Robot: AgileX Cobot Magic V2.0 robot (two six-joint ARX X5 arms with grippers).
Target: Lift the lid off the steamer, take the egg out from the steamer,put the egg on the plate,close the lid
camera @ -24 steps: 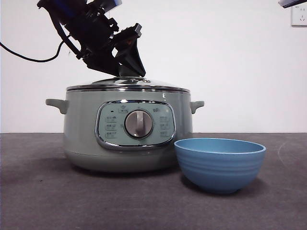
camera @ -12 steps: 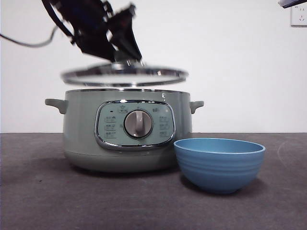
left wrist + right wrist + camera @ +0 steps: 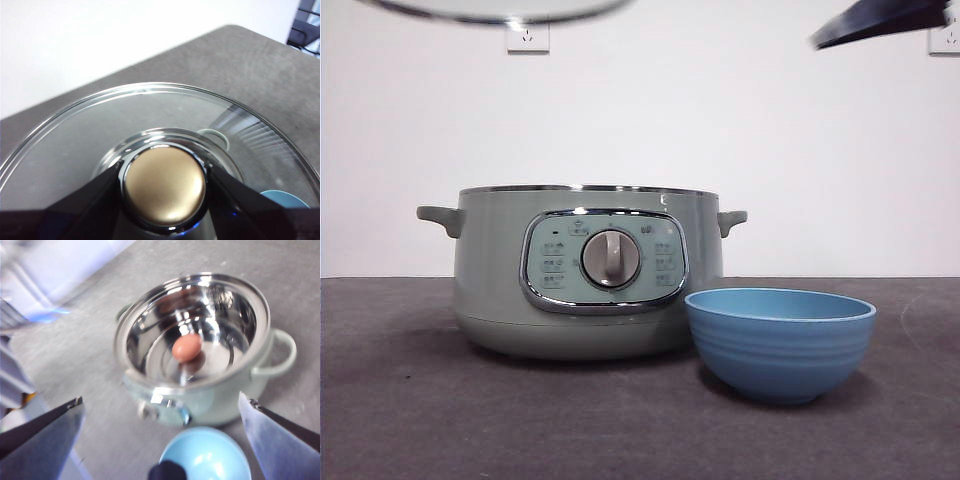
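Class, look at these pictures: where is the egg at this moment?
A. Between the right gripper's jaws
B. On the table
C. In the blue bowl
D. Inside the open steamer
D: the right wrist view shows the egg lying inside the open steamer, while the plate holds nothing.

lid (image 3: 100, 145): clear glass, held high above table
steamer (image 3: 582, 275): mint-green, open
egg (image 3: 187, 347): brown, inside steamer
plate (image 3: 780, 342): blue, empty, just beside steamer
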